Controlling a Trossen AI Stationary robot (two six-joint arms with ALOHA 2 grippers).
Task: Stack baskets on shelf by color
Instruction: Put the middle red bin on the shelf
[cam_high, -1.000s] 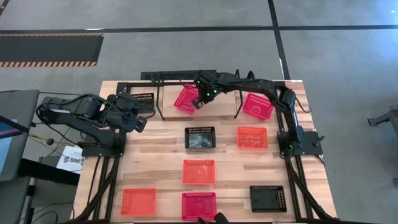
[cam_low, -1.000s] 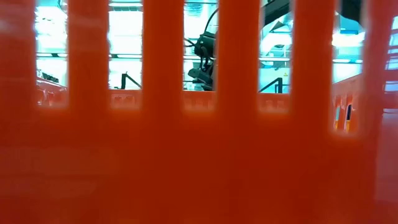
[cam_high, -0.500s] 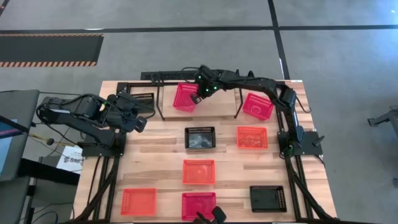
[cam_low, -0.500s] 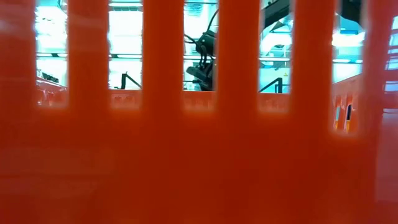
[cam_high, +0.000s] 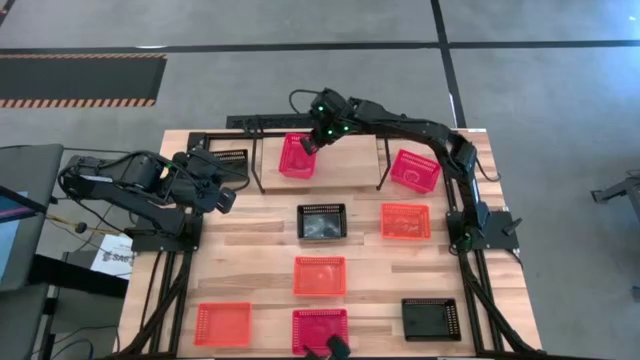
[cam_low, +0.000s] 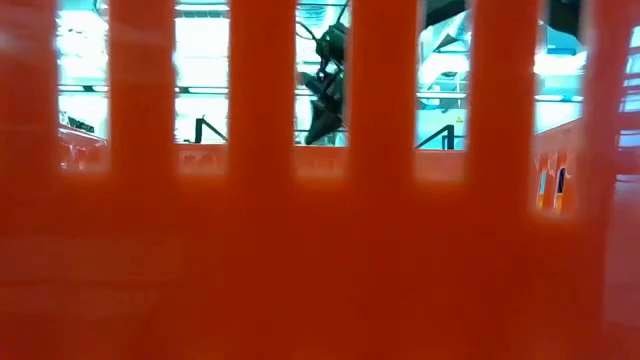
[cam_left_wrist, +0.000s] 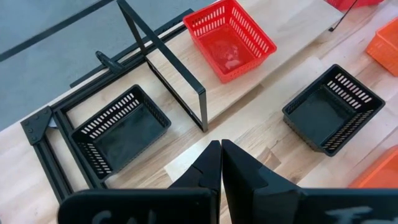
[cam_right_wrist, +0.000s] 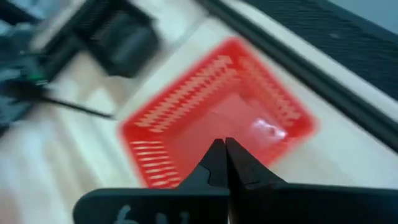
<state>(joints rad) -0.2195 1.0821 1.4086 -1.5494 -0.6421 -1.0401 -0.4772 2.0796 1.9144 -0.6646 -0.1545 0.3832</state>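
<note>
Grey concrete floor surrounds a pale wooden table (cam_high: 250, 240) that we see from above, with a dark robot arm at each side.

Since a second ago, the red basket (cam_high: 297, 155) that lay askew at the right gripper (cam_high: 314, 143) has been nudged straight on the shelf (cam_high: 350, 165) at the table's far edge, toward its left end. The gripper has pulled back above the basket's far corner, and we read its fingers as pressed together with nothing between them; from its own wrist camera the basket (cam_right_wrist: 217, 118) lies apart below the closed tips. We judge this placement finished, making this the first basket we can see on the shelf board and the spot where the other reds should pile.

The left gripper (cam_left_wrist: 221, 165) waits at the table's left side, fingers closed and empty, near a black basket (cam_left_wrist: 118, 130) that sits inside the black frame just beside the shelf's left end.

Every basket we can see appears empty. A second red basket (cam_high: 414, 170) lies just right of the shelf, slightly turned. On the open table sit a black basket (cam_high: 321, 221) and an orange one (cam_high: 405, 221) side by side, another orange basket (cam_high: 319, 275) nearer the middle, and along the near edge an orange basket (cam_high: 222, 323), a red basket (cam_high: 319, 328) and a black basket (cam_high: 431, 318). The low camera is almost wholly blocked by an orange basket wall (cam_low: 300, 260).
</note>
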